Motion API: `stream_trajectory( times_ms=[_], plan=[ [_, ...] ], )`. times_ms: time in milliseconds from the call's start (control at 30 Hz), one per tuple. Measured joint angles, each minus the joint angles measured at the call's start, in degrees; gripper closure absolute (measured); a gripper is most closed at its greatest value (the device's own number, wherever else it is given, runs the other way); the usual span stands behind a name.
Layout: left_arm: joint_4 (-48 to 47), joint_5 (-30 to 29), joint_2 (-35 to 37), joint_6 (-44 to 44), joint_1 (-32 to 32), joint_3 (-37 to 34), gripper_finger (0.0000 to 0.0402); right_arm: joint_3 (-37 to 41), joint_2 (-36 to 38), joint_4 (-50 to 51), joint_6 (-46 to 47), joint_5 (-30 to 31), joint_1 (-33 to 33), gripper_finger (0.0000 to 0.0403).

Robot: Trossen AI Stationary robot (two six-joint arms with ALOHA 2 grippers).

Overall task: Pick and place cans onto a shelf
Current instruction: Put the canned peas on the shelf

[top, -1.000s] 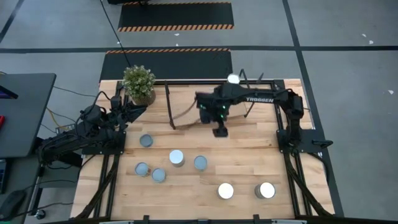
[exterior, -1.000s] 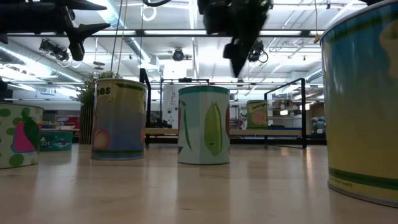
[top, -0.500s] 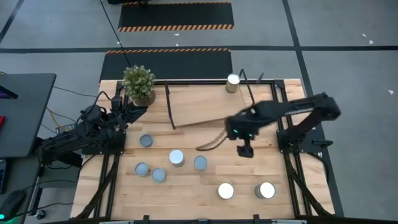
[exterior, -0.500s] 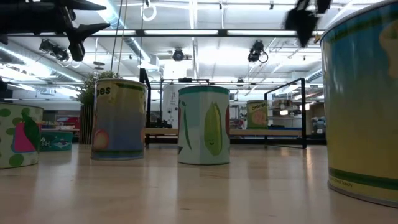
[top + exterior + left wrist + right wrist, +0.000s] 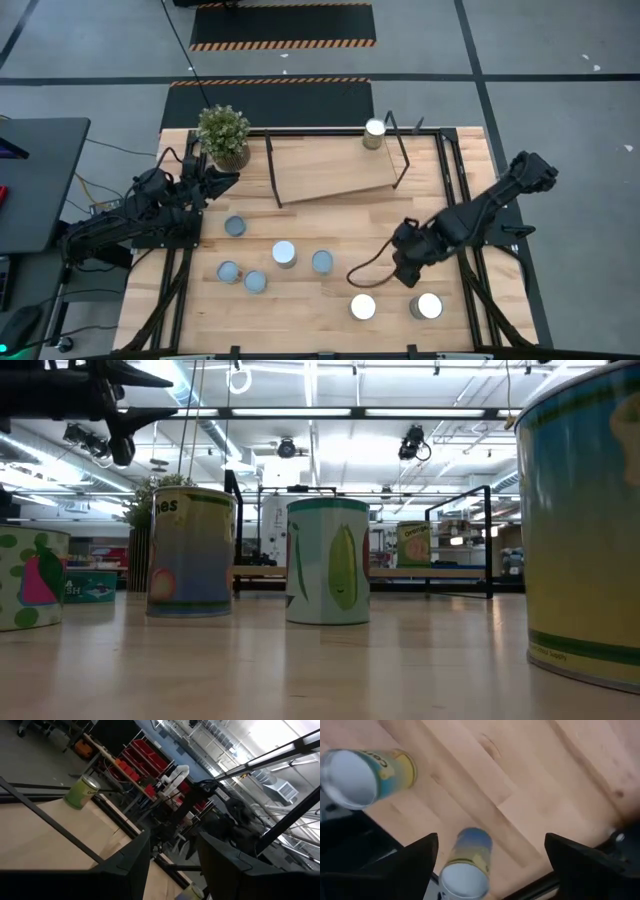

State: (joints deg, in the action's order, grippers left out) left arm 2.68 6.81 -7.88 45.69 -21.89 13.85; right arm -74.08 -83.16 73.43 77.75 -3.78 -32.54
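Right tool (image 5: 412, 270) stretched low over the surface (image 5: 330, 220), fingers (image 5: 420, 857) spread apart, hovering above two white-topped cans (image 5: 363, 307) near the front edge; one can (image 5: 375, 133) on the shelf (image 5: 335, 170); left tool (image 5: 215, 180) parked beside the potted plant (image 5: 223, 135), fingers parted.

bright even overhead light; right wrist view motion-blurred, ceiling glare in the left one.

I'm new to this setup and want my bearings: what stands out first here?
The right gripper hangs open above the near right of the table, over two bright-topped cans. One can already stands at the shelf's far right corner, and five more cluster near the middle. The left gripper waits beside the potted plant.
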Motion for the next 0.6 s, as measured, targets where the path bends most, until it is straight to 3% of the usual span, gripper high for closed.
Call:
stream_trajectory(
  times_ms=[367,600],
  plan=[
    [-2.5,-0.1,0.0,0.0,0.0,0.0,0.0232,0.0,-8.5,-4.7,16.8,0.3,-11.1,0.0025],
    [-4.2,-0.1,0.0,0.0,0.0,0.0,0.0232,4.8,-8.7,-12.4,25.8,-2.0,-15.1,0.0024]
  ],
)
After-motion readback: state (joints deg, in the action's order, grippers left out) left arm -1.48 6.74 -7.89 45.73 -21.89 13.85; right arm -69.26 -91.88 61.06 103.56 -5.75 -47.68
